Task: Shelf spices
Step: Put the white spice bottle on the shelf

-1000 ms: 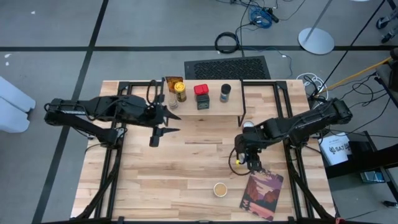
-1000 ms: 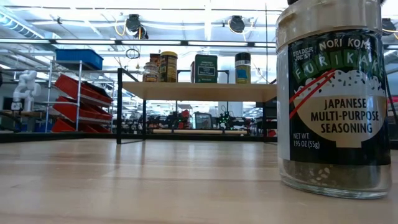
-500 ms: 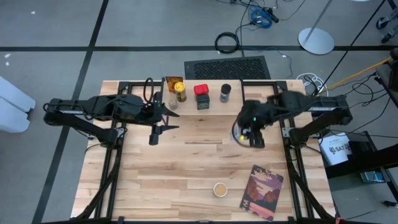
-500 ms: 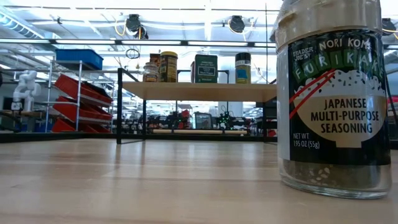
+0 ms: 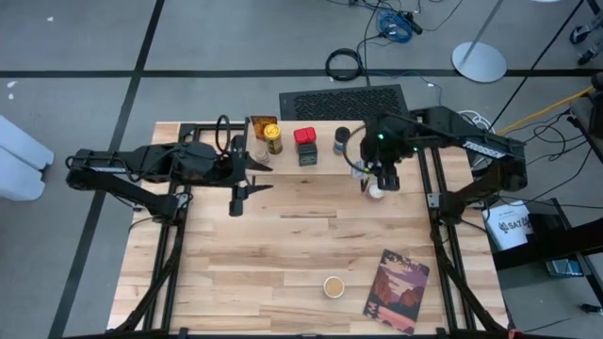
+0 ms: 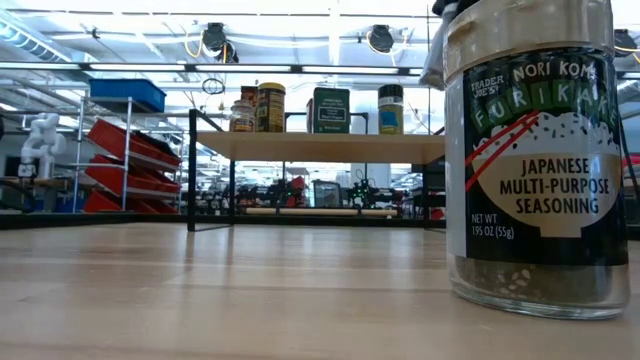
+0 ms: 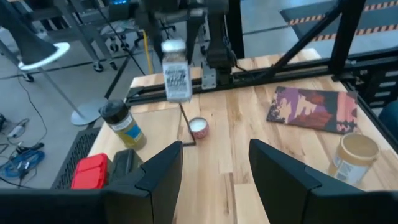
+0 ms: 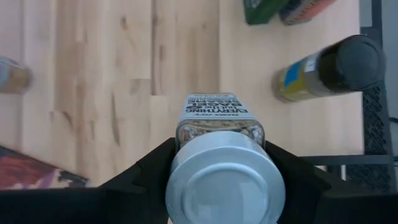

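The right gripper (image 5: pixel 375 172) is pinching a white-capped jar (image 8: pixel 219 167) between its fingers (image 8: pixel 148 177), holding it in the air just off the right end of the shelf (image 5: pixel 306 160); the left wrist view is showing that jar (image 7: pixel 175 68) hanging clear above the table (image 5: pixel 283 245). On the plank, several spices are standing: a small jar (image 5: pixel 261 151) and a yellow-topped jar (image 5: pixel 273 137) at the left, a red-topped tin (image 5: pixel 305 144) with a dark green tin in front of it in the middle, and a black-topped jar (image 5: pixel 341 139) at the right, close to the held one. A small white-topped tin (image 5: pixel 376 191) is sitting on the table just below the right gripper. A tan-topped jar (image 5: pixel 333 286) is standing near the table's front edge, beside a book (image 5: pixel 397 291) with a reddish-purple cover; in the low view it is filling the right side as the furikake seasoning jar (image 6: pixel 535 160). The left gripper (image 5: pixel 252 184) is hovering over the table just in front of the shelf's left end, its fingers (image 7: pixel 152 177) spread apart and gripping nothing.
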